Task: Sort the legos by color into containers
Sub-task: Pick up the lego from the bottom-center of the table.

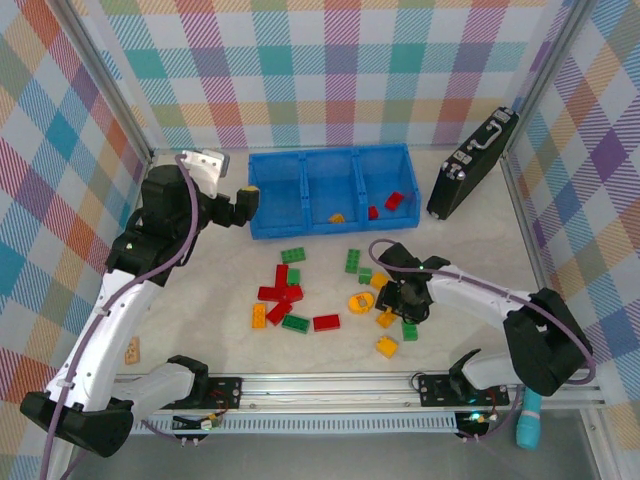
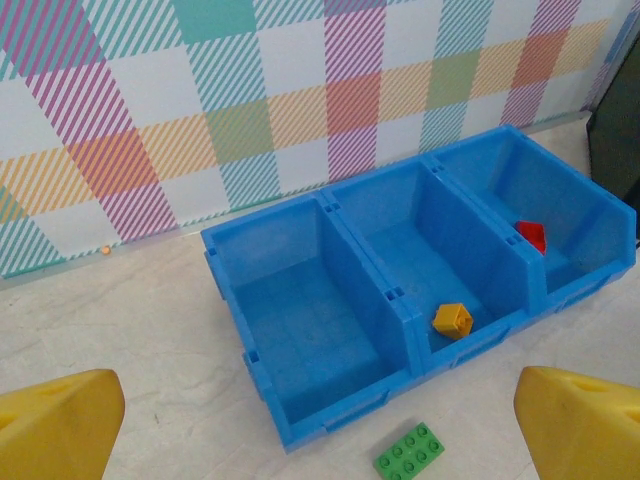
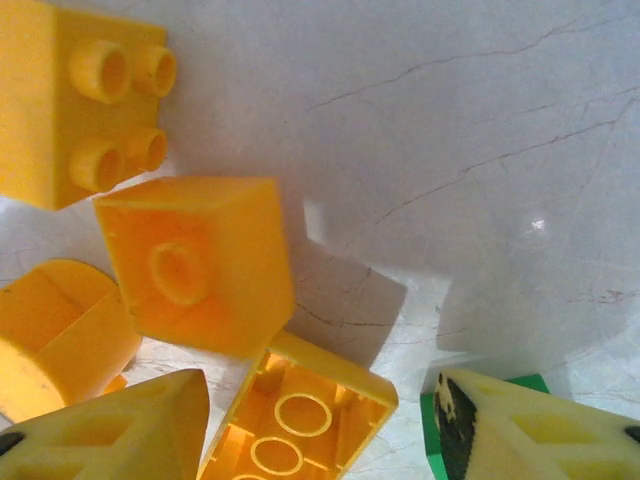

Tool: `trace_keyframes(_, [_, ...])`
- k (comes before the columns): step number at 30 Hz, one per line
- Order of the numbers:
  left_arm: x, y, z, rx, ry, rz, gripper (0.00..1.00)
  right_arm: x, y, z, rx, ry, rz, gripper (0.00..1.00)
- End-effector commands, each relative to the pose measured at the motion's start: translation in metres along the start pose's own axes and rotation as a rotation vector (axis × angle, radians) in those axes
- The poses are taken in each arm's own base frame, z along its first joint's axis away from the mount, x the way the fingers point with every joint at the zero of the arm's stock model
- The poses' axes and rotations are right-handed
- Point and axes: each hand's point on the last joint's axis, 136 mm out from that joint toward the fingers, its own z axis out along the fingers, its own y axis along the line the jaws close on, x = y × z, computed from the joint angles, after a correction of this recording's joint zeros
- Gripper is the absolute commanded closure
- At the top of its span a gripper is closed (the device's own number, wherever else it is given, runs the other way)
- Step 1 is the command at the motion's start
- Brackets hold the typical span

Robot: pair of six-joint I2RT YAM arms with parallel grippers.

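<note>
Remote sorting run, early going: my left gripper (image 1: 244, 204) hangs at the left end of the blue bin (image 2: 330, 412), fingers spread wide with nothing between them. The bin's left compartment (image 2: 300, 330) lies bare, the middle compartment (image 2: 420, 250) holds one yellow-orange brick (image 2: 452, 320), and the right compartment (image 2: 500, 190) holds two red bricks (image 1: 396, 200). I judge the job barely begun. The bulk of the legos (image 1: 326, 322) lie loose on the table (image 1: 200, 300) on the near side of the bin: a red cluster (image 1: 280, 292) and green bricks (image 1: 293, 255) to the left, the round yellow-orange piece (image 1: 361, 300) and more yellow-orange and green ones to the right. No green has gone in. Down in that right-hand scatter my right gripper (image 1: 405, 302) straddles an upturned yellow-orange brick (image 3: 300, 420), fingers part-way open on either side with a gap showing at one finger, so I do not count it as gripped. A black case (image 1: 470, 165) stands at the far right. I can read no brand, label or lettering on bricks, bin or case
</note>
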Motion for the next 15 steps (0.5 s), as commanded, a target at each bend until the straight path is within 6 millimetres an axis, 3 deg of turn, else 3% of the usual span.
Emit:
trace_keyframes(1, [-0.006,0.003,-0.005,-0.01,-0.033,-0.008,0.0,0.004,-0.004,0.006,0.041,0.031,-0.007,0.41])
trace_keyframes(6, [-0.005,0.004,-0.003,-0.013,-0.029,-0.006,0.0,0.006,0.005,0.015,0.031,0.07,-0.033,0.44])
trace_keyframes(15, [-0.004,0.004,0.0,-0.014,-0.019,-0.004,0.0,0.005,0.019,0.022,-0.002,0.106,-0.065,0.58])
